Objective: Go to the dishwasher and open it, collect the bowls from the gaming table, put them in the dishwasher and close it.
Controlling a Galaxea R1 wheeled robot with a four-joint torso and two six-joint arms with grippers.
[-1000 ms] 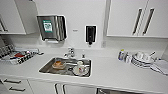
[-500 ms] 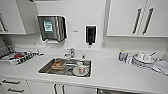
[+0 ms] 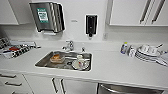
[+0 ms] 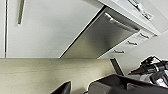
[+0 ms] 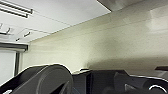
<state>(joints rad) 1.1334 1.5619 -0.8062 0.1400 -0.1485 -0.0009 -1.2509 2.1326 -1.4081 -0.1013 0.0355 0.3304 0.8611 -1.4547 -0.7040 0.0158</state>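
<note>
Facing the kitchen counter (image 3: 117,67), first step in hand by the look of it: reaching the dishwasher (image 3: 130,89), its stainless front and bar handle just under the counter edge at the near right, door shut. Seen closer from the left wrist too, dishwasher front (image 4: 100,37) between white cabinet doors (image 4: 42,27), handle along its upper edge. Next move likely calls for bringing a gripper level with that handle, hooking it and pulling the door down. Arms apparently low beside the base, wrist cameras angled over pale floor; grip state of either hand impossible to tell. Further back, sink (image 3: 45,62) holding dishes, faucet (image 3: 70,45), stacked white plates (image 3: 147,53), then paper towel dispenser (image 3: 47,16) and soap dispenser (image 3: 91,24) on the wall.
</note>
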